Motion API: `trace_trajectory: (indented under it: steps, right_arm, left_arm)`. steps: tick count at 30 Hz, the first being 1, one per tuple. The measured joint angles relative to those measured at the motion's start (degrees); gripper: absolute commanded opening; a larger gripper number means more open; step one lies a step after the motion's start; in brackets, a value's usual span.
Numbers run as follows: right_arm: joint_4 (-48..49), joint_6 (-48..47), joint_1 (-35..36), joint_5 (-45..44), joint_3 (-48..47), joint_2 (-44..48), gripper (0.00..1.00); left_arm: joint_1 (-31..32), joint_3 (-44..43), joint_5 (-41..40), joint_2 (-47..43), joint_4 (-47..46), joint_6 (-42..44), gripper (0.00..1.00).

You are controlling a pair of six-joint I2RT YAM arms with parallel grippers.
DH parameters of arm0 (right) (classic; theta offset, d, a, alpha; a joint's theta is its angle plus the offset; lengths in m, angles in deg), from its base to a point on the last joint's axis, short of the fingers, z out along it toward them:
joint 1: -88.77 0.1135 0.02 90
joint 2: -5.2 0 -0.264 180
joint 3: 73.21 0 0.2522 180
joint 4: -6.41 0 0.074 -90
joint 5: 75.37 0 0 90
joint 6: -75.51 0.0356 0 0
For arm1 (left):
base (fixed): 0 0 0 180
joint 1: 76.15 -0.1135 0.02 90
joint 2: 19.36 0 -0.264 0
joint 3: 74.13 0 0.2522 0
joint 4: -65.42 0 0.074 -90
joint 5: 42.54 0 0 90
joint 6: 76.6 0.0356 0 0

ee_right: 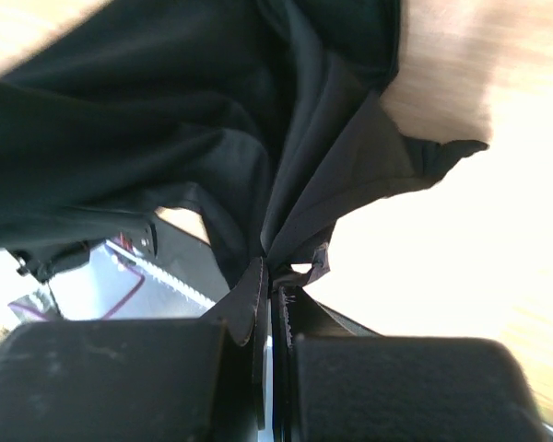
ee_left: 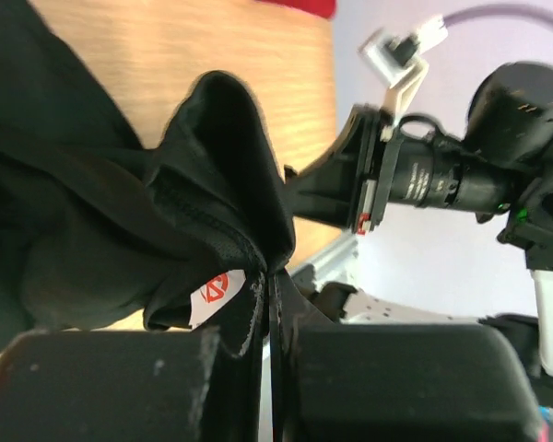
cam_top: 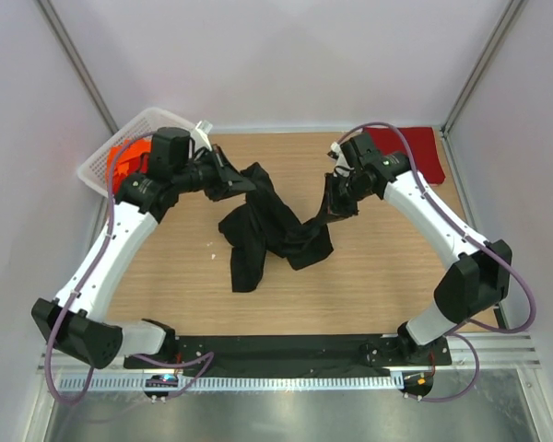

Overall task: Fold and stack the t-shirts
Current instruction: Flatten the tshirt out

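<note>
Black t-shirt (cam_top: 267,230) is hanging bunched between the left fingers (ee_left: 111,387) and right fingers (ee_right: 396,387), each clamping a fold, and sagging onto the table (cam_top: 369,285) below. Spreading looks to be in hand; next, they are needing to pull apart. Behind the left fingers, the basket (cam_top: 97,166) is holding orange-red t-shirts (cam_top: 129,152).

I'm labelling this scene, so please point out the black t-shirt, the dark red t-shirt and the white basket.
black t-shirt (cam_top: 258,238): top view, its bunched middle.
dark red t-shirt (cam_top: 424,147): top view, flat part by the far right corner.
white basket (cam_top: 103,155): top view, its left lattice wall.
</note>
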Motion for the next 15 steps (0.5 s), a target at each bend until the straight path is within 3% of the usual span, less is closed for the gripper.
trace_trajectory:
  steps: [5,9,15]
  right_arm:
    - [0.1,-2.0,2.8,4.7,6.4,0.4,0.01]
    - [1.6,-2.3,15.7,9.0,7.6,0.4,0.01]
    - [10.9,2.6,29.9,17.4,-6.3,-4.2,0.01]
  left_arm:
    - [-1.8,-5.0,-8.8,-3.1,5.7,2.3,0.00]
    - [-4.5,-12.3,-17.7,-8.0,8.9,4.3,0.00]
    - [-5.1,-26.1,-30.7,-13.6,13.6,8.9,0.00]
